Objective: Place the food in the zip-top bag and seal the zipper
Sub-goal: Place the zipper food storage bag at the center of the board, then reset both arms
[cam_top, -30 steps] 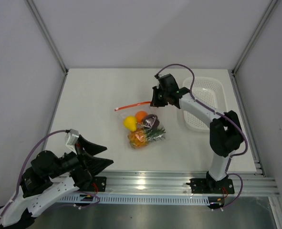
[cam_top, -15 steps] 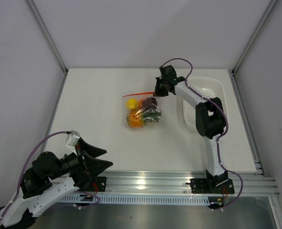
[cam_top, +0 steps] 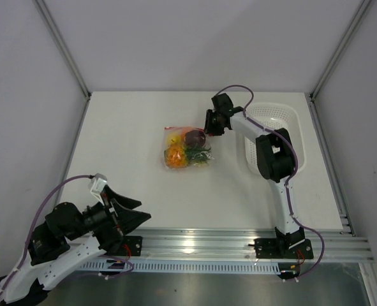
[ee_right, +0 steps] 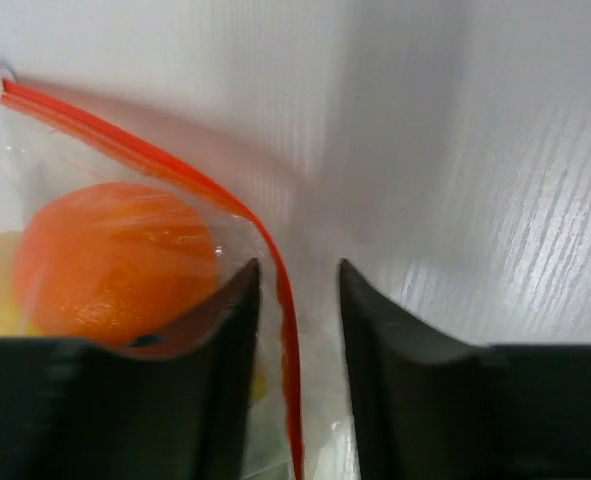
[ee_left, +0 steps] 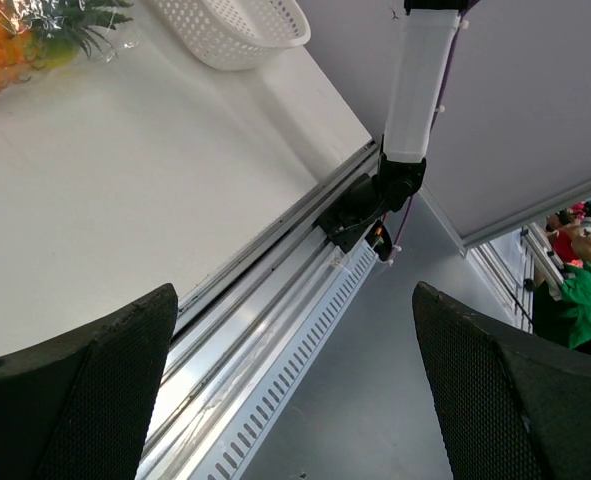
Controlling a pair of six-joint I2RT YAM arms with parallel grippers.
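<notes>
Bag (cam_top: 187, 146) shifted (white table (cam_top: 124, 146))

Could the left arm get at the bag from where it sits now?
Probably not without a long reach. The left gripper sits open by its base at the near edge, while the bag lies far across the table at the right gripper. Nothing lies between them.

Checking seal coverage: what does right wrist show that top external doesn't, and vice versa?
Only right wrist: the zipper running between the right gripper's fingers, which stand a little apart, with the orange seen close through the plastic. Only top external: the whole zip-top bag with the pineapple and dark fruit, the white basket, and the left gripper parked near its base. Both: the bag's mouth end at the right gripper.
</notes>
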